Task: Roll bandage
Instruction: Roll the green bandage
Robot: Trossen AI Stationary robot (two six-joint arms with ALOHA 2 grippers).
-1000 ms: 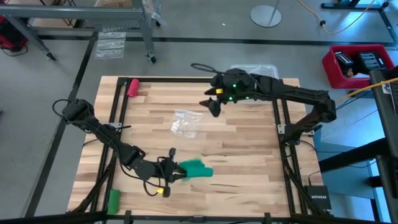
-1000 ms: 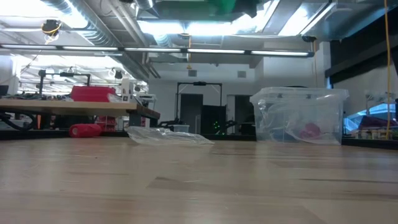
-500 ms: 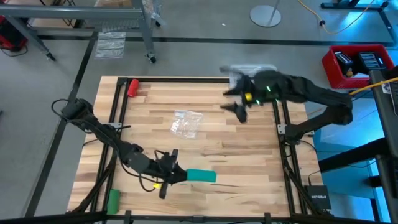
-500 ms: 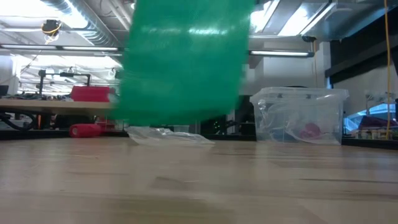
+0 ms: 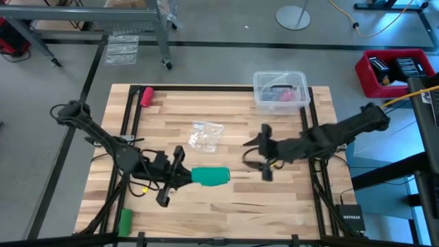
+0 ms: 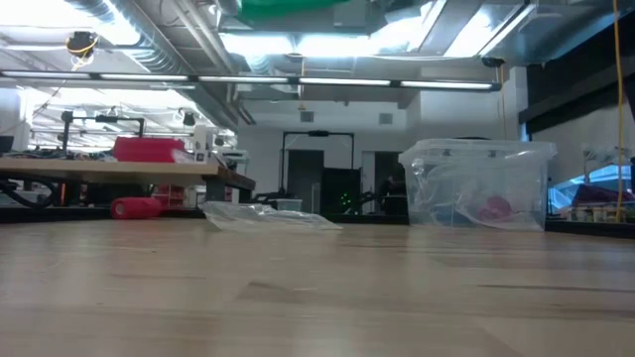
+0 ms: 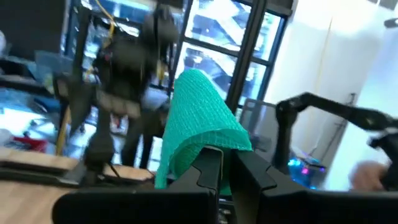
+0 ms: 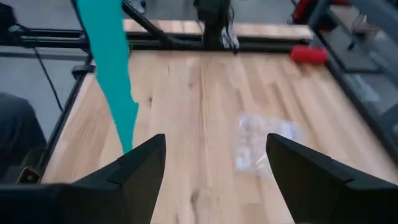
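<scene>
Beside the plastic wrapper [image 5: 205,136], table-front side: bandage [image 5: 209,176], teal, held off the wood.
Bandage axis: runs from the left gripper [image 5: 180,175] toward the right gripper [image 5: 259,152]; in the left wrist view it drapes over the fingertips.
Left gripper: clenched on 1 end of the bandage.
Right gripper: fingers spread wide, grasping nothing, apart from the bandage's free end.
Nearer free arm: right; judged next to take the loose end.
</scene>
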